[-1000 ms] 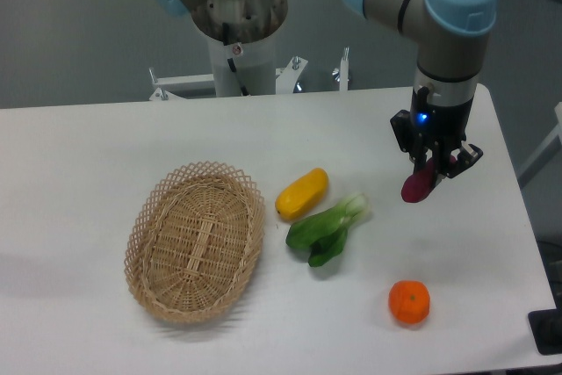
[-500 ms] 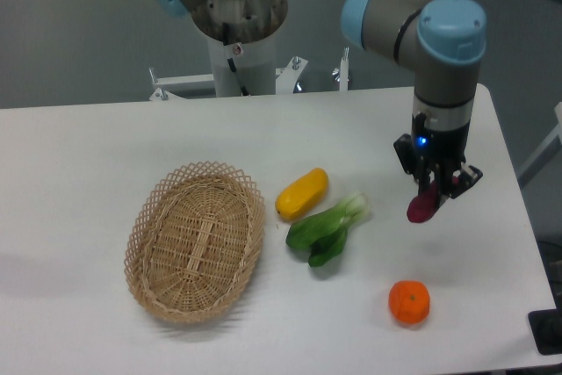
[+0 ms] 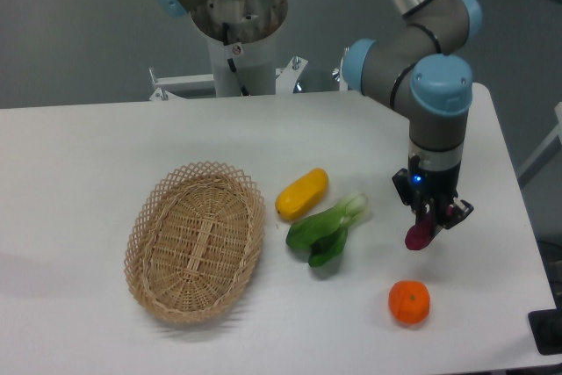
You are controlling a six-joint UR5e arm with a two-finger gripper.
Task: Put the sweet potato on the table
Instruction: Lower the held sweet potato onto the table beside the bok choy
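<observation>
End effector [image 3: 432, 219] is clamped on the sweet potato [image 3: 418, 234], held tilted low over the table [image 3: 88, 155], between bok choy [image 3: 327, 227] and orange [image 3: 409, 302].

The table [image 3: 105, 142] under me is a white, matte top that fills most of the frame. On it, at the lower left, lies an oval wicker basket [image 3: 196, 241]. Just right of the basket, near the centre, lies a yellow vegetable [image 3: 302, 193], and a green leafy vegetable [image 3: 327, 230] lies below it; the two seem to touch, but I cannot tell for sure. At the lower right an orange [image 3: 409, 301] sits alone, well apart from the greens.
</observation>
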